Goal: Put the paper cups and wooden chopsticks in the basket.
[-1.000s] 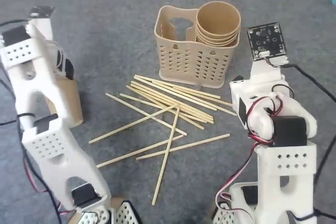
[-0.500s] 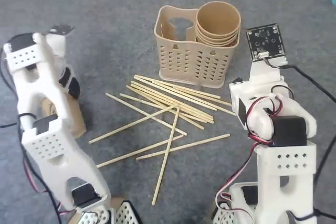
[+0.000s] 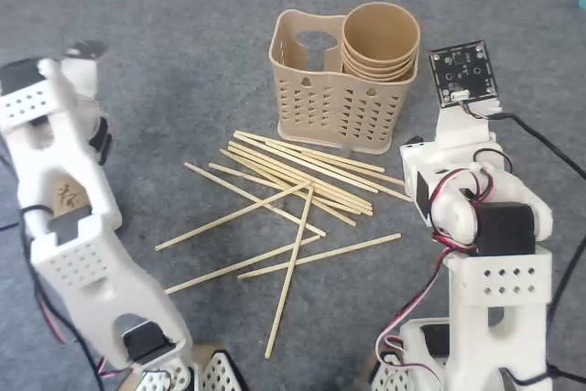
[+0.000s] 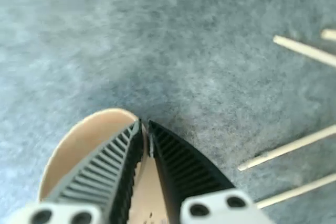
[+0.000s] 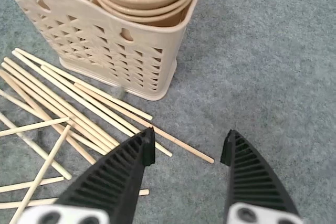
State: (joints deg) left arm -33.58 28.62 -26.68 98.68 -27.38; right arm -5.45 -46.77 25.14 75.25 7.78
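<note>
**Left gripper has a cup by the rim; chopsticks not yet started**

Step in hand: the cup carry. My left gripper (image 4: 143, 125) is pinched nearly closed on the rim of a paper cup (image 4: 79, 142), with one finger inside the mouth and one outside. The cup sits at the left side of the table, well apart from the basket (image 3: 334, 103). I cannot tell whether its base is off the carpet (image 3: 201, 52).

My right gripper (image 5: 189, 148) hangs wide apart and empty over bare carpet. It is just beside the basket's near corner and the ends of the closest chopsticks (image 3: 298, 185).

Progress, as I judge it: the stacked cups (image 3: 380, 38) already fill the basket's right compartment, and the left compartment looks empty. Every chopstick lies on the carpet in front of the basket. Some lie in a loose parallel bundle and the rest are scattered and crossed.

Next move, my call:
- Lift the cup clear.
- Carry it across above the sticks.
- Nest it on the stack with its mouth level, since a rim pinch lets a cup swing.

Materials:
- The cup is thin tan paper with a rolled lip. It is light and will crush easily.
- The basket is beige plastic with perforated walls and a cut-out handle.
- The sticks are pale, slim, straight wood. They lie flat on low grey pile, so I expect them to be awkward to pinch.
- The gripper fingers are black and ribbed.
</note>
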